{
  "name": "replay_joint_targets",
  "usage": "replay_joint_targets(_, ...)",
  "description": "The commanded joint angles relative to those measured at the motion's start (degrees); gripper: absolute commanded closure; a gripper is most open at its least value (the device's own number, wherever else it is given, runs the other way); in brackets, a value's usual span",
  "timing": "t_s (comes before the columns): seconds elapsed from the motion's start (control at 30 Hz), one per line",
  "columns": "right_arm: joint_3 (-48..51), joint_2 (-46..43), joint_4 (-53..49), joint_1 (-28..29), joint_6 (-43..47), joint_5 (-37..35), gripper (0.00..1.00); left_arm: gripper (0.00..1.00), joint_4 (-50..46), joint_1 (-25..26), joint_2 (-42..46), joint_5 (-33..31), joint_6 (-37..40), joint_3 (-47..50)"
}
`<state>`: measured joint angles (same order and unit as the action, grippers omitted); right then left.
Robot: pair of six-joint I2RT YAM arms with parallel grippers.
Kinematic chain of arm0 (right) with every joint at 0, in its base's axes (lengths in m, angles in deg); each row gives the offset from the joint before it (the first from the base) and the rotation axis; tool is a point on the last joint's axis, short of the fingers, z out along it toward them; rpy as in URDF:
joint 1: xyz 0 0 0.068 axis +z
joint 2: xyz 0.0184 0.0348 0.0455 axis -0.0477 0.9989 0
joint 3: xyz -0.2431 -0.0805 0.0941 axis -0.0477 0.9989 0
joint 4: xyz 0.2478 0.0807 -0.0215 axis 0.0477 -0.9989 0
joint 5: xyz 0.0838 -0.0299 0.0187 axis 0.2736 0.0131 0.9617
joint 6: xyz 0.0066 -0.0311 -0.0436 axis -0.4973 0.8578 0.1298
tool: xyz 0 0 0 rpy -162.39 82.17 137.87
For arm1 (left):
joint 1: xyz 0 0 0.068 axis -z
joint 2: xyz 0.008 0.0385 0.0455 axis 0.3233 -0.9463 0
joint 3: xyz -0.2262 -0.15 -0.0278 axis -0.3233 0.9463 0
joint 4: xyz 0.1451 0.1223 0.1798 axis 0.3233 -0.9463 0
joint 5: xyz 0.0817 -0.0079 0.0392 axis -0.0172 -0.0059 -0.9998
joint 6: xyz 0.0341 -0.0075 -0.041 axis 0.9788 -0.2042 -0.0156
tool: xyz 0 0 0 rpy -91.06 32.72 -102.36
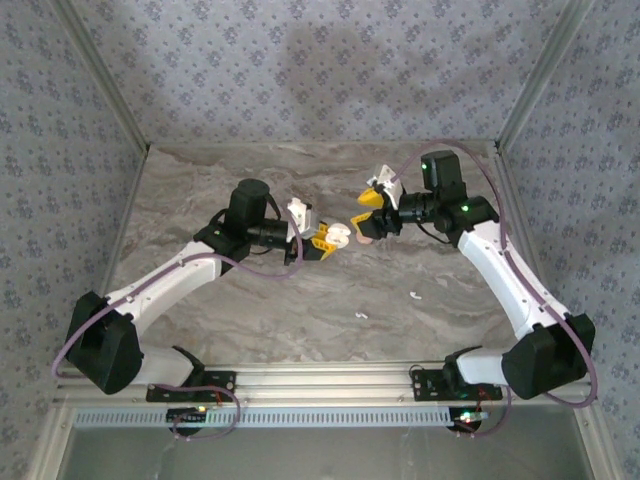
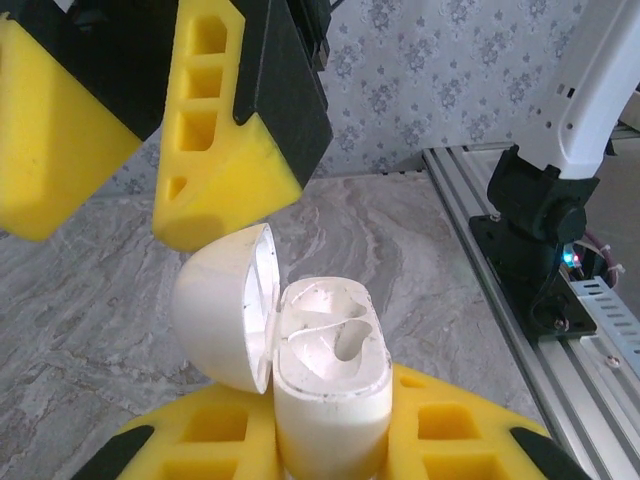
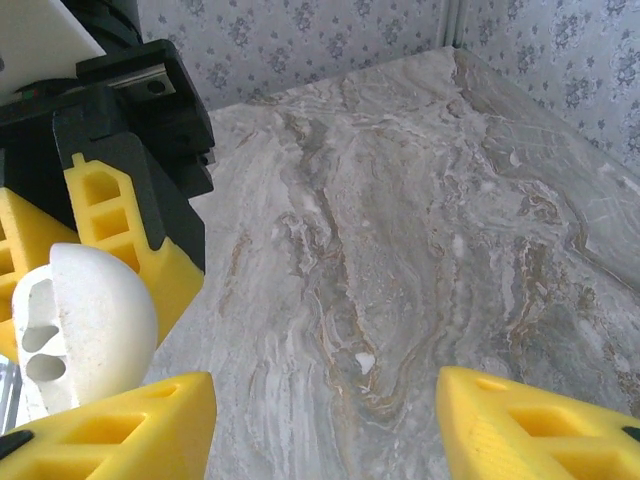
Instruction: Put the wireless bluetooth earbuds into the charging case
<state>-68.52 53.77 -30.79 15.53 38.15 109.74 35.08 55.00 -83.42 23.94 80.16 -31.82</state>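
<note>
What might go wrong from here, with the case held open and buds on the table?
The left jaws pinch the charging case low on its body, so a nudge from the right jaws, open close by, might twist it loose. The raised lid could get knocked shut. The earbuds on the table are tiny and may slip.

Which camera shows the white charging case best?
Left wrist: the white plastic charging case sits close, lid open, cavities facing the lens. Right wrist catches it at the left edge; top external gives a small white speck.
</note>
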Motion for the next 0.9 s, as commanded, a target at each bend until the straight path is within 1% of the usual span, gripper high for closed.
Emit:
replay_joint_targets(0.0, 0.69, -1.86, 1.81, -0.35, -2.11, 2.92, 0.38, 0.79, 3.24, 0.17, 0.02, 2.01, -1.45, 0.83)
replay_joint_targets(0.1, 1.75, -3.36, 1.34, -0.42, -3.12, 2.67, 0.38, 0.80, 5.06, -0.49, 0.02, 2.01, -3.22, 1.74)
replay_joint_targets(0.2, 4.84, -5.42, 1.47, -0.33, -7.32, -0.16, 0.38, 0.80, 10.15, -1.91, 0.19, 1.31, -7.44, 4.23)
replay_joint_targets(0.27, 6.54, -6.42, 1.10, -0.03, -13.89, -6.05, 0.39, 0.80, 13.30, -2.84, 0.41, 0.44, -10.23, 6.15)
replay_joint_targets(0.33, 7.85, -6.70, -1.63, 0.51, -20.24, -11.50, 0.40, 0.81, 15.70, -3.58, 0.85, -0.50, -12.31, 8.37)
replay_joint_targets(0.4, 9.15, -6.71, -4.18, 1.48, -24.86, -15.04, 0.40, 0.81, 16.81, -3.95, 1.61, -1.46, -13.44, 10.29)
replay_joint_targets(0.53, 13.33, -6.55, -8.07, 6.84, -33.50, -24.26, 0.46, 0.81, 18.30, -4.12, 4.46, -5.17, -15.38, 15.17)
replay_joint_targets(0.7, 15.90, -2.26, -12.70, 12.95, -36.64, -31.22, 0.50, 0.81, 19.34, -4.24, 8.98, -10.79, -17.21, 21.22)
replay_joint_targets(0.73, 15.66, -0.48, -14.12, 14.04, -36.99, -32.65, 0.51, 0.81, 19.24, -4.37, 9.81, -11.51, -17.51, 22.09)
replay_joint_targets(0.87, 12.97, 7.74, -20.09, 17.77, -38.36, -38.22, 0.51, 0.81, 18.36, -4.49, 11.77, -12.90, -17.72, 24.04)
